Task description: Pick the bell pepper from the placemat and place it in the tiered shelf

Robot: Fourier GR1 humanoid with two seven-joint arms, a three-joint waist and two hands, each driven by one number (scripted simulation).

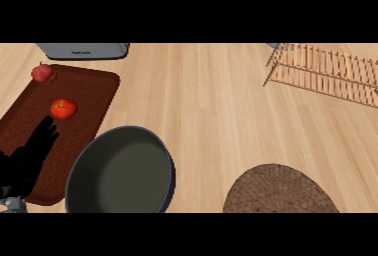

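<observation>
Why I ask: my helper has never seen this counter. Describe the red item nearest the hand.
On the counter's left lies a reddish-brown placemat. Just ahead of the left hand sits the bright red item. Its neighbour at the mat's far corner is duller, darker and lumpier.

The wooden counter (214, 100) lay open across its middle, giving a free lane from the brown placemat (88, 100) to the wire tiered shelf (325, 70). 1 tomato (63, 108) sat between the left hand (26, 160) and the bell pepper (43, 73) at the placemat's far corner. A dark pan (122, 172) overlapped the placemat's near right edge. A grey appliance (83, 50) stood just beyond the pepper. A round woven mat (280, 192) lay flat at near right.
</observation>
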